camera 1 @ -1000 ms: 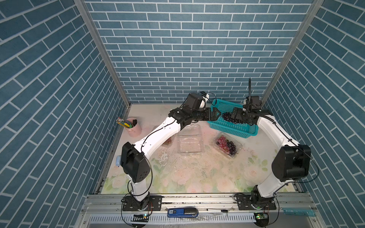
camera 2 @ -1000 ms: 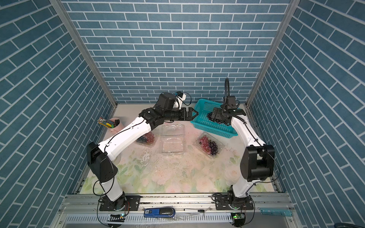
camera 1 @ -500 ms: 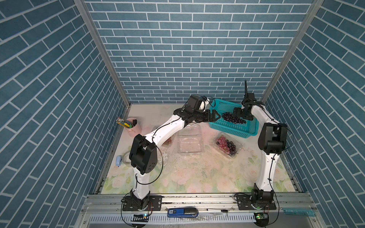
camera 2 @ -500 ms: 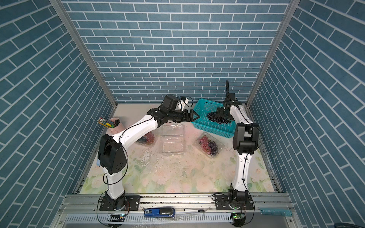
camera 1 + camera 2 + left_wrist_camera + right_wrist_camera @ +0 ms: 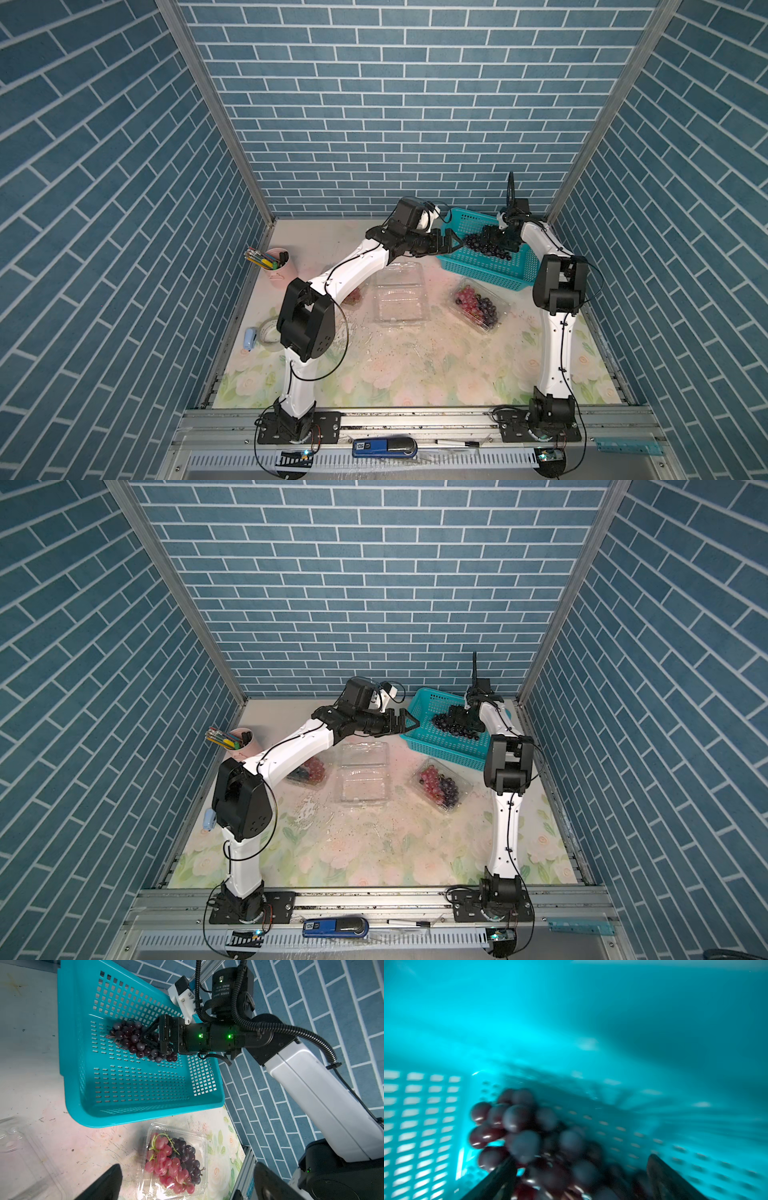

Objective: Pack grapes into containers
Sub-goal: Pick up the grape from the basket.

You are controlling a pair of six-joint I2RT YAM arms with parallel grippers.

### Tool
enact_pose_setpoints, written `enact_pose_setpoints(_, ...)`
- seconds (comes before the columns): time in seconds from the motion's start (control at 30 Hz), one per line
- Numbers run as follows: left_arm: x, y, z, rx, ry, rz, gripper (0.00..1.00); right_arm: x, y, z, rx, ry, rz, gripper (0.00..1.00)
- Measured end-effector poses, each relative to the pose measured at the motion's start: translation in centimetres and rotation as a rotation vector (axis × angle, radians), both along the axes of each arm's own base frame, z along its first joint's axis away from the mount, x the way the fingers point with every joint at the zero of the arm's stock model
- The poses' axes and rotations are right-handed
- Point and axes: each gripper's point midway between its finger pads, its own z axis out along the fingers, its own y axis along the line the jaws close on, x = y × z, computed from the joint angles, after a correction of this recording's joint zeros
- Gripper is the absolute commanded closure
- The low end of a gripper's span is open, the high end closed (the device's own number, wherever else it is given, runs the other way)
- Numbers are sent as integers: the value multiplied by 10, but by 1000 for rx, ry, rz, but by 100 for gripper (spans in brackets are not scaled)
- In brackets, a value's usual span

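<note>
Right hand [image 5: 581, 1158], jaws wide around the dark bunch [image 5: 131, 1040] in the basket [image 5: 133, 1088], grips nothing yet; advised: close gently on the cluster's core, lift clear, carry to the empty container [image 5: 401, 303].

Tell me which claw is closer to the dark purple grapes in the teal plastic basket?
Right. The right gripper is inside the teal plastic basket, jaws open around the dark purple grapes. The left gripper hangs open outside the basket's rim.

Left arm [image 5: 357, 266] arches up toward 2 o'clock; left gripper [image 5: 452, 244] level, fingers spread wide. Right arm [image 5: 555, 349] upright, forearm toward 11 o'clock; right gripper [image 5: 145, 1038] low, fingers parted.
</note>
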Motion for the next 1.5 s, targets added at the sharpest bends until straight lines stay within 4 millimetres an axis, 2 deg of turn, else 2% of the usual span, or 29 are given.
enact_pose_setpoints(0.07,2,0,-2,-1,7,2,0,-7,9,-2,56,0,4,1)
enact_pose_setpoints(0.17,6,-2,-8,-1,21,2,1,-27,21,-4,128,37,3,1)
enact_pose_setpoints(0.33,8,-3,-22,9,50,0,0,-54,37,11,159,53,18,1)
enact_pose_setpoints(0.47,8,-4,-22,5,58,0,0,-46,40,31,134,8,28,1)
enact_pose_setpoints(0.57,7,-4,-22,2,64,2,0,-33,34,36,99,-16,10,1)
enact_pose_setpoints(0.67,8,-4,-22,1,66,4,0,-20,28,26,48,-13,0,1)
enact_pose_setpoints(0.77,8,-3,-22,1,67,6,0,-22,24,2,5,32,0,2)
enact_pose_setpoints(0.83,9,-2,-22,0,68,9,0,-27,23,-13,-24,68,12,6)
enact_pose_setpoints(1.13,10,-2,-22,-5,78,17,0,-34,41,-15,-36,73,69,25)
enact_pose_setpoints(1.2,10,-1,-22,-5,80,19,0,-35,44,-16,-34,76,73,32)
enact_pose_setpoints(1.33,10,-1,-22,-6,81,20,0,-37,44,-17,-30,86,66,55)
enact_pose_setpoints(1.5,10,-1,-24,-5,83,20,0,-38,49,-18,4,93,61,63)
